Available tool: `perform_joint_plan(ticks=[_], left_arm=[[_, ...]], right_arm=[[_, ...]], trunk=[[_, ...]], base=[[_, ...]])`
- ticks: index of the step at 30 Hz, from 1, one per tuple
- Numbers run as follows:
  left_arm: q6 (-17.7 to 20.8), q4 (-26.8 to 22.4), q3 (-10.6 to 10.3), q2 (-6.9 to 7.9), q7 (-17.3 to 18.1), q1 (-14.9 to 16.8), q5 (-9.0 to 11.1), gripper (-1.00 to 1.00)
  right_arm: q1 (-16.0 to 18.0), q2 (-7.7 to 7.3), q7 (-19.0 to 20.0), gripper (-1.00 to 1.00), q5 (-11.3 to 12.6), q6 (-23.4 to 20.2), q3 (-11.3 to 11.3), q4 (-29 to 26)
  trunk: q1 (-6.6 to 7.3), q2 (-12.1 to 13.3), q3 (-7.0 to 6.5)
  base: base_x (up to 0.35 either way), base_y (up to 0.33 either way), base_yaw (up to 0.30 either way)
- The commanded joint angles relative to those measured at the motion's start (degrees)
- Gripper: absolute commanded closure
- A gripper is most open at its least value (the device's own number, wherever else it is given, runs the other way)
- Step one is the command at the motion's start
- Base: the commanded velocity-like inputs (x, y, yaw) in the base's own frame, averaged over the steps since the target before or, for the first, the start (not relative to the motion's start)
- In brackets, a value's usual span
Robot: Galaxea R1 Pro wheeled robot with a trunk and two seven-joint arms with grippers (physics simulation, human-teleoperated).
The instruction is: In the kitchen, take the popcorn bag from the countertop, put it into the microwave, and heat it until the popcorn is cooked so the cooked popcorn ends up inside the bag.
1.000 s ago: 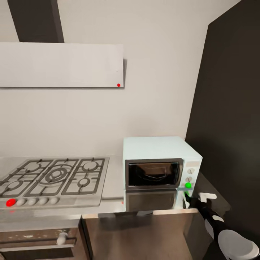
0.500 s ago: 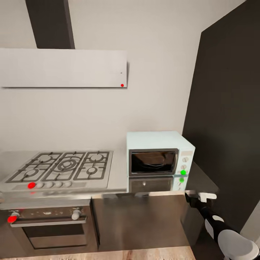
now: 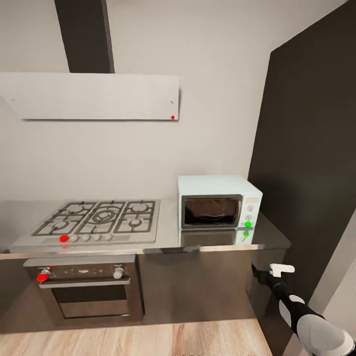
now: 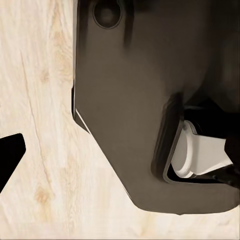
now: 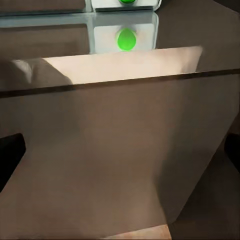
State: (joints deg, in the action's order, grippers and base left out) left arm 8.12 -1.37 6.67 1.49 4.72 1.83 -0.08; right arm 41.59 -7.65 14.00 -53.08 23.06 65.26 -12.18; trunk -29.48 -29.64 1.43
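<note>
one green dot (image 3: 247,224) glows on the side panel of the microwave (image 3: 219,201), which sits at the far right end of the counter (image 3: 168,237), pushed back near the wall and just beside the dark tall panel (image 3: 306,148). its dark glass door looks closed, and the lit dot suggests, as a judgement, that it is switched on and heating. something may lie behind the glass, but it is too dim and small to tell whether that is the popcorn bag; no bag stands on the bare steel that can be seen. the gas hob (image 3: 99,220) lies well apart to the left, one red light at its knob row, with the built-in oven (image 3: 84,289) below it and the pale hood (image 3: 94,96) above.

the right arm (image 3: 296,311) reaches forward and slightly up from the lower right corner, its right gripper (image 3: 271,271) held low, below the counter edge and in front of the dark cabinet front, apart from the microwave. the right wrist view looks along the cabinet face up to the steel edge and the green dot's mirror image. whether its jaws are spread or pressed together i cannot tell. the left wrist view faces down at pale wooden floor (image 4: 45,125) and the robot's own dark base (image 4: 150,100); its jaws' state cannot be told either.
</note>
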Motion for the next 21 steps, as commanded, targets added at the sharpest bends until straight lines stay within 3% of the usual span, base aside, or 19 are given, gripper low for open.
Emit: perform_joint_plan(ticks=[1,6,10,16,19,21], left_arm=[[0.4,-0.1,0.4,0.01,0.2,0.0,0.0,-1.0],[0.4,-0.1,0.4,0.01,0.2,0.0,0.0,-1.0],[0.4,-0.1,0.4,0.01,0.2,0.0,0.0,-1.0],[0.4,-0.1,0.4,0.11,0.2,0.0,0.0,-1.0],[0.3,-0.1,0.4,0.17,0.2,0.0,0.0,-1.0],[0.3,-0.1,0.4,0.18,0.2,0.0,0.0,-1.0]], right_arm=[[0.1,0.0,0.4,-1.0,-0.2,0.1,0.5,0.0],[0.1,0.0,0.4,-1.0,-0.2,0.1,0.5,0.1],[-1.4,0.09,0.2,-1.0,-0.2,0.0,0.6,6.2],[-11.1,0.09,0.1,-1.0,-0.2,-0.3,0.6,9.1],[-18.0,0.09,-0.4,-1.0,-0.2,-0.5,0.5,11.5],[-24.1,0.09,-4.7,-1.0,-0.2,-0.5,0.5,14.1]], trunk=[[-0.03,-0.1,0.12],[-0.03,-0.1,0.12],[-0.03,-0.1,0.12],[-0.03,-0.1,0.12],[-0.03,-0.1,0.12],[-0.03,-0.1,0.12]], base=[[0.0,0.0,0.0],[-0.085,0.067,0.0],[-0.235,0.2,0.0],[-0.241,0.207,0.0],[-0.216,0.184,0.0],[-0.067,0.057,0.0]])
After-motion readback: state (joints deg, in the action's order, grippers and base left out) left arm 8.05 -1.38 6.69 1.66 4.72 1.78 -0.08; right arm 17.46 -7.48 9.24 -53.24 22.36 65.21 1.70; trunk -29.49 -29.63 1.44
